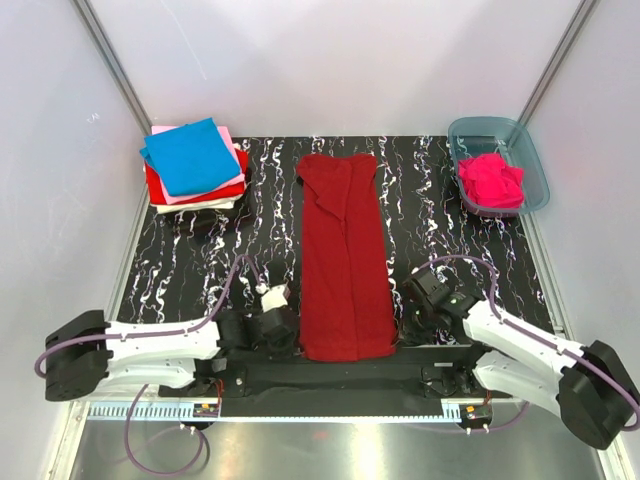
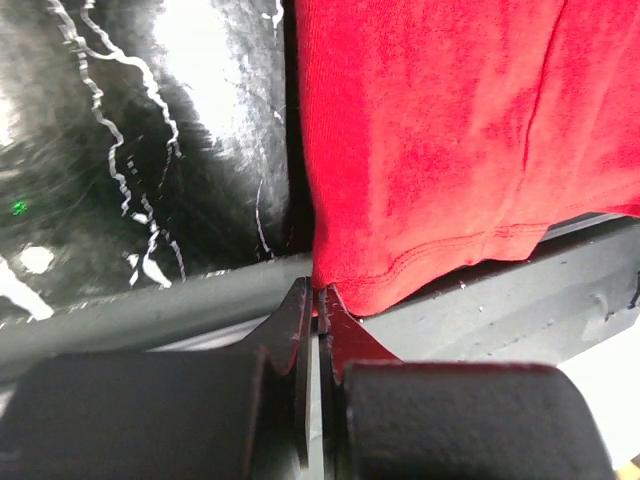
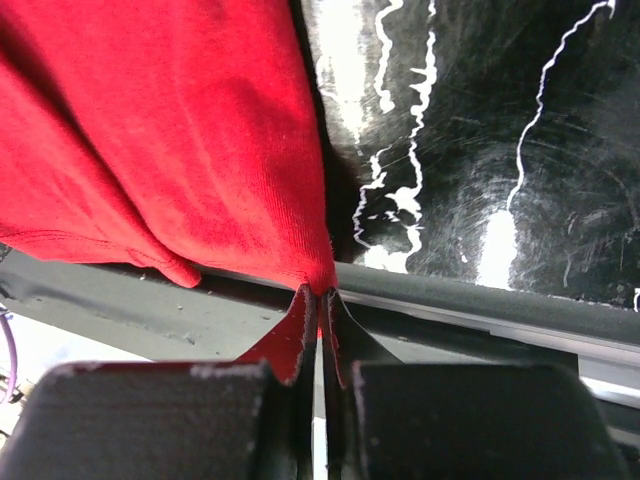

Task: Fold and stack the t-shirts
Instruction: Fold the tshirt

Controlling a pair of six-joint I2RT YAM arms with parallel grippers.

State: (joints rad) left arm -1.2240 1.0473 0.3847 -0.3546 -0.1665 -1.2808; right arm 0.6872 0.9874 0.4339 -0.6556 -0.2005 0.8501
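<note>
Dark red shirt [image 1: 345, 250] lies flat in the middle of the counter [image 1: 420, 200], folded lengthwise into a long strip running 12 to 6 o'clock, hem end nearest the arms. Left end effector [image 2: 318, 305] is closed on the strip's hem corner at approx 7 o'clock. The right end effector [image 3: 320, 305] is closed on the corner at 5 o'clock. Both bites are thin, tips only, right at the corner.

Cloth looks soft, light & floppy w/ no stiffness. It'll prob sag btwn the two grips, so the corners want lifting together & level. Layers may slip apart if only the top one is caught; can't tell how many each pinch has.

Folded stack [image 1: 195, 170], blue on top, sits at 10 o'clock. A hot pink shirt [image 1: 490, 180] is in the tub [image 1: 500, 128] at 2 o'clock.
</note>
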